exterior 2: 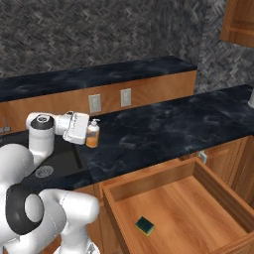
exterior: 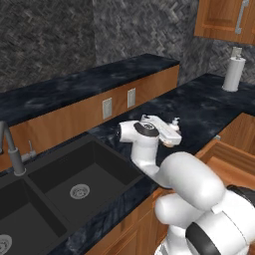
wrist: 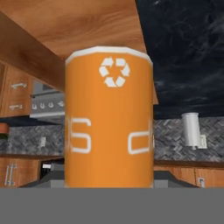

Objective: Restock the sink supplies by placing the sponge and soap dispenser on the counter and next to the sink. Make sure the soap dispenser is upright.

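Now | end effector (exterior 2: 88,133) clamped on soap dispenser (exterior 2: 93,134) | upright at counter (exterior 2: 163,129) edge beside sink (exterior: 64,184)

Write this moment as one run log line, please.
gripper: shut on soap dispenser | dispenser: upright, at counter edge beside sink | sponge: in open drawer | stage: placing dispenser

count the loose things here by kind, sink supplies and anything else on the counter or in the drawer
soap dispenser: 1, upright at the gripper by the sink
sponge: 1, in the open drawer
paper towel roll: 1, on the counter
total: 3
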Robot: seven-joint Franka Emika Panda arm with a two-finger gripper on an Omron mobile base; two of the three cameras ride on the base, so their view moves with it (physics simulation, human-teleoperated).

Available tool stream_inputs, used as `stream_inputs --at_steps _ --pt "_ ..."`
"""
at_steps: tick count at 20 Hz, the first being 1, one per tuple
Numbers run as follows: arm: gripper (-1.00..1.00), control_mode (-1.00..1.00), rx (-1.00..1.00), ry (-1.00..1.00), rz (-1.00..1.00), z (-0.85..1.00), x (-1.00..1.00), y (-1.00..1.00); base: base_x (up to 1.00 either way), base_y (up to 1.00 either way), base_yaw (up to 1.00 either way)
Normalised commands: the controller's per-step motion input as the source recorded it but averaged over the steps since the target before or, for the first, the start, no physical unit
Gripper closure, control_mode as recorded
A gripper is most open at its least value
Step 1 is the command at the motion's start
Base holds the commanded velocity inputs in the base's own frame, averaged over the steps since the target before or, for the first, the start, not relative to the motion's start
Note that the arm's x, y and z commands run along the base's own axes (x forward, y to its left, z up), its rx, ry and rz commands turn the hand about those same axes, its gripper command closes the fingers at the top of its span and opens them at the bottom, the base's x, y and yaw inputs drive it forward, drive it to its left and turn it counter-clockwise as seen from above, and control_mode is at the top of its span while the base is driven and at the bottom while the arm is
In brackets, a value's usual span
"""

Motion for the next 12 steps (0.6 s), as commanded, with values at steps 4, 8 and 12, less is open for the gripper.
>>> stream_inputs --at_steps 4,8,12 --pt "1.0 -1.0 -0.04 0.0 -0.08 -0.15 0.04 0.57 0.0 0.0 0.0" --pt "1.0 -1.0 -0.02 0.0 -0.09 -0.01 0.08 0.3 0.0 0.0 0.0" --pt "1.0 -1.0 -0.01 -0.02 -0.08 0.0 0.17 0.33 0.0 0.0 0.0"
